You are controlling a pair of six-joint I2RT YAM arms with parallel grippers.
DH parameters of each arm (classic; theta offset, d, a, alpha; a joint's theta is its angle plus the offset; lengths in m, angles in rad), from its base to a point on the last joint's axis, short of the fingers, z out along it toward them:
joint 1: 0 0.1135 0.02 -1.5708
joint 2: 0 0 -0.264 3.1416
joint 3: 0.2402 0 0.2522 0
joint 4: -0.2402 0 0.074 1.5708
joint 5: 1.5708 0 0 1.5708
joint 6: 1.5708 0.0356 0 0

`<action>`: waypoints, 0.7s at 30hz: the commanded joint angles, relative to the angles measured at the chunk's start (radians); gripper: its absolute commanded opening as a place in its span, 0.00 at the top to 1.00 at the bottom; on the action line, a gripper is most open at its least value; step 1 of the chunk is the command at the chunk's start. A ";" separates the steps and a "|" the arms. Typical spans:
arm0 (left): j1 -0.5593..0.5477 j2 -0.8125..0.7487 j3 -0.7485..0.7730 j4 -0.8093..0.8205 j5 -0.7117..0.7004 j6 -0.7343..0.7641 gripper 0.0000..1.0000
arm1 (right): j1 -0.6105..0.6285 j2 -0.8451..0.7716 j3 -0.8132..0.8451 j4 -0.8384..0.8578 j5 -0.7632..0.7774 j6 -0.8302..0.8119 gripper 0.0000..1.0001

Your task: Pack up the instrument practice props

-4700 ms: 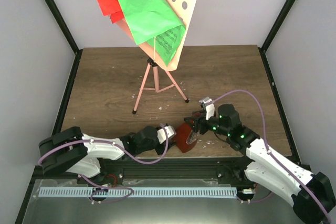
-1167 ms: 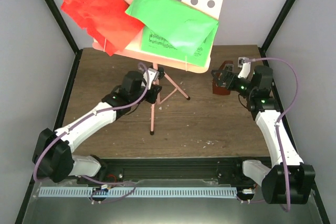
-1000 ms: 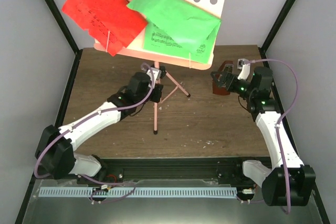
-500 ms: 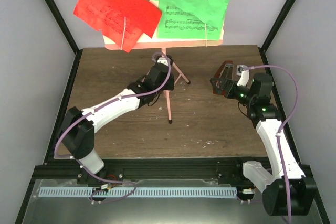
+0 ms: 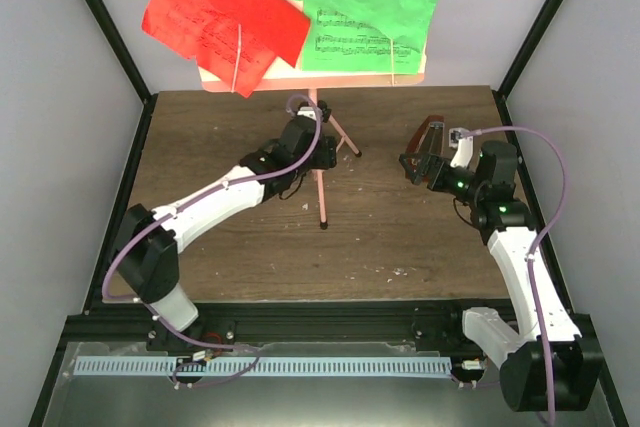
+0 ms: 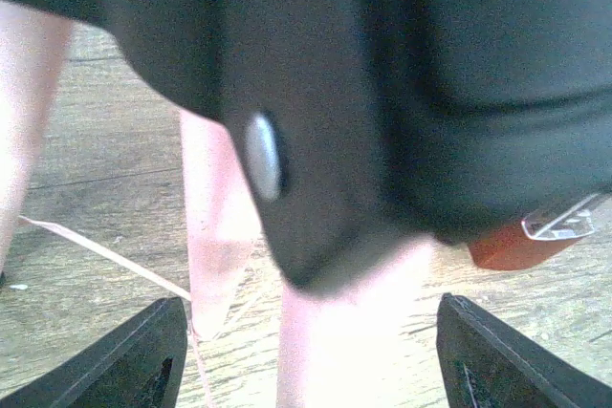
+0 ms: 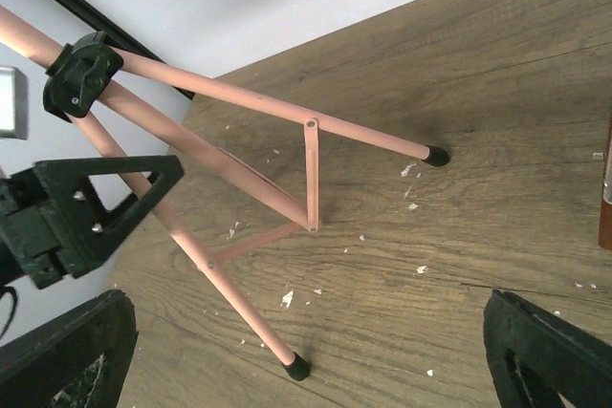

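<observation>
Brown wood-grain table (image 5: 400,237): pink tripod music stand (image 5: 321,197) stands on black-tipped feet, mid-rear. Reddish-brown metronome (image 5: 428,143) sits to its right. White flecks (image 5: 400,271) lie scattered.

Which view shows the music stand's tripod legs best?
Right wrist: the tripod legs show sharp, spread, with braces and two feet on the table. Top external sees the legs foreshortened from above; left wrist gives only a blurred close-up.

Overhead, I see bright, even, soft light on the brown wood-grain counter (image 5: 400,237), shadows faint. My left wrist view is badly blurred: a black out-of-focus housing (image 6: 382,93) fills it, and the pink tripod music stand (image 6: 220,226) washes out pale. The right wrist view is sharp.
</observation>
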State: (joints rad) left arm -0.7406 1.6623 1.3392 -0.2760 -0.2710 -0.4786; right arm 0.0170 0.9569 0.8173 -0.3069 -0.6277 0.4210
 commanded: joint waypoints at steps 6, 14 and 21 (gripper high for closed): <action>0.014 -0.356 -0.231 0.068 0.172 0.065 0.22 | 0.100 -0.096 -0.097 0.244 -0.168 0.013 0.00; 0.281 -0.623 -0.323 -0.204 0.679 0.078 0.20 | 0.664 0.000 -0.110 0.357 0.244 -0.127 0.00; 0.419 -0.807 -0.354 -0.369 0.760 0.051 0.19 | 1.024 0.063 0.040 0.329 0.544 -0.266 0.01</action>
State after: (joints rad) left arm -0.3771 0.9371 1.0019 -0.5205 0.3710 -0.4137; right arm 0.9058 1.0206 0.7368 -0.0143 -0.3069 0.2558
